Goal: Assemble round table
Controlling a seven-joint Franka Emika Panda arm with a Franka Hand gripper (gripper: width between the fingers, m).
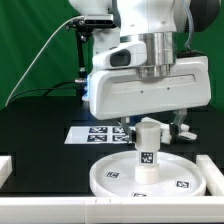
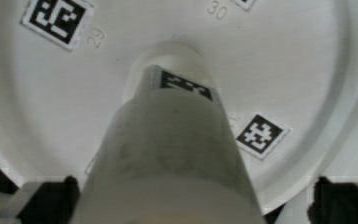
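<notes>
standing part: post (image 1: 147, 150), a short white cylinder, upright at the middle of the round disc (image 1: 108, 182), its foot on the disc's floor.
post tag: a small black-and-white tag (image 1: 146, 158) low on the post's side, facing the exterior view.
round disc: white with a raised rim, lying flat on the black desk (image 1: 40, 120) at the near middle; more square tags lie on its floor on both sides of the post.
gripper: the gripper (image 1: 147, 126) hangs straight above the post, pointing down, its broad white body just over the post's top.
fingers: the fingers (image 2: 48, 200) show in the wrist view as dark tips flanking the post's upper end; i cannot tell whether they press on it or stand a little apart.
wrist view: looks down the post's length onto the disc's floor, where two disc tags are sharp and the post is blurred.
marker board: the marker board (image 1: 95, 133) lies flat on the desk beyond the disc, toward the exterior view's left and apart from it.
rails: white rails (image 1: 6, 165) sit at the near edges of the desk.
</notes>
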